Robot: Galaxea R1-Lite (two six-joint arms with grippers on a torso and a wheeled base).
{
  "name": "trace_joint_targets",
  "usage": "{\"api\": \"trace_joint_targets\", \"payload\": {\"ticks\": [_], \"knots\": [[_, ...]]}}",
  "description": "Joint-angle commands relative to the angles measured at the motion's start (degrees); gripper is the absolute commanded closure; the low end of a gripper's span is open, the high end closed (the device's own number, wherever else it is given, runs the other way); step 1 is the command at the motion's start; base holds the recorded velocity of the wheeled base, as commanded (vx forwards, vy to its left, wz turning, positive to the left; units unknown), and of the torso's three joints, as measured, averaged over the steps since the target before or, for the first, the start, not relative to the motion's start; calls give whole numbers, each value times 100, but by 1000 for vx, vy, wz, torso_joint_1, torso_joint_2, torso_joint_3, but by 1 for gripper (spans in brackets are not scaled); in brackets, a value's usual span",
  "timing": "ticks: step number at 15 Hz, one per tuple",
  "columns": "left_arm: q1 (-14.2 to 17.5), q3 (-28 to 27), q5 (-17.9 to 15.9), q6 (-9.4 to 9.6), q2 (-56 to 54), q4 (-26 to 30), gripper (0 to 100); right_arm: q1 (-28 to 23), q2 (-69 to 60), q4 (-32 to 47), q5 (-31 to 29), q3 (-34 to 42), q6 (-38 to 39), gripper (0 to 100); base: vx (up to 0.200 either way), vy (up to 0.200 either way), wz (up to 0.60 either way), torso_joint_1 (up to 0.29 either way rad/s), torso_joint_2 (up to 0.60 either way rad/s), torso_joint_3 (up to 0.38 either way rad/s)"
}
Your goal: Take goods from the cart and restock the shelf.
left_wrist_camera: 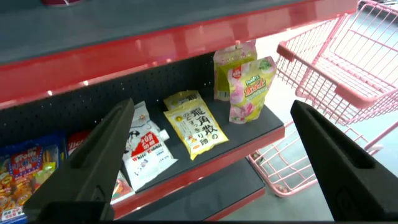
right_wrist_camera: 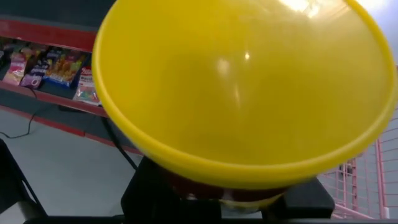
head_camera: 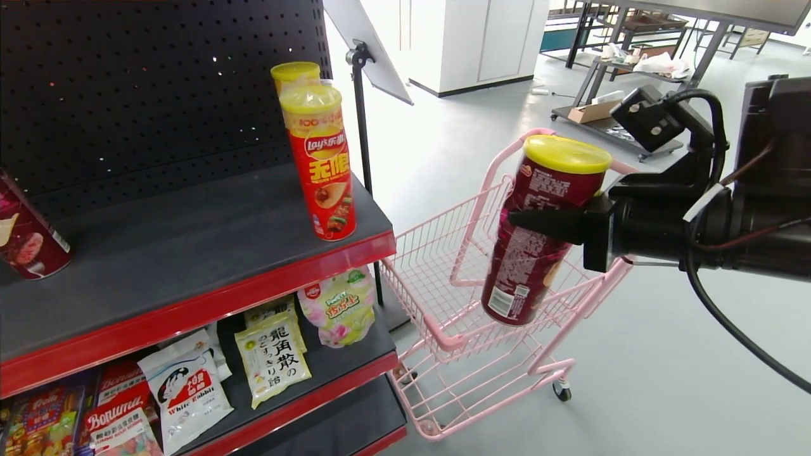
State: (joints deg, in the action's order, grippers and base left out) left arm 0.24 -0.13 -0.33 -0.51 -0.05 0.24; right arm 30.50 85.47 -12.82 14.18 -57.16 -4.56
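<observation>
Can [head_camera: 529, 278] held by the cart [head_camera: 437, 250]
Right tool [head_camera: 546, 218] clamps it mid-body, a good spot; left tool [left_wrist_camera: 211, 106] open. Probably light, stiff, slick.

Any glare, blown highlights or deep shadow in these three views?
Head view: floor beyond the pink cart is washed out bright; pegboard nearly black, pinpoints of light through holes. Right wrist view: small specular spots on the yellow lid of the maroon can. Left wrist view: left tool is a dark silhouette; lower shelf sits in shade under the red lip.
</observation>
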Motion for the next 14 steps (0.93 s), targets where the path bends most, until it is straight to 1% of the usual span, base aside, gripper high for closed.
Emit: {"api": "trace_joint_targets", "payload": {"ticks": [1, 5, 11, 12, 14], "knots": [[2, 5, -2, -2, 5, 2, 0, 0, 58, -10, 6, -32, -19, 100, 0, 0, 0, 178, -456, -281], [2, 5, -2, -10, 5, 2, 0, 0, 102, -18, -3, -76, -27, 100, 0, 0, 0, 170, -399, -246], [2, 5, -2, -10, 5, 2, 0, -18, 49, -18, -20, -58, -19, 100, -200, 0, 0, 19, -36, -26], [2, -4, -2, -10, 5, 2, 0, -18, 49, -18, -38, -58, -19, 100, 0, 0, 0, 0, 0, 0], [2, 5, -2, -10, 5, 11, 0, -18, 49, -18, -47, -41, -19, 100, 0, 0, 600, -5, -2, 2]]}}
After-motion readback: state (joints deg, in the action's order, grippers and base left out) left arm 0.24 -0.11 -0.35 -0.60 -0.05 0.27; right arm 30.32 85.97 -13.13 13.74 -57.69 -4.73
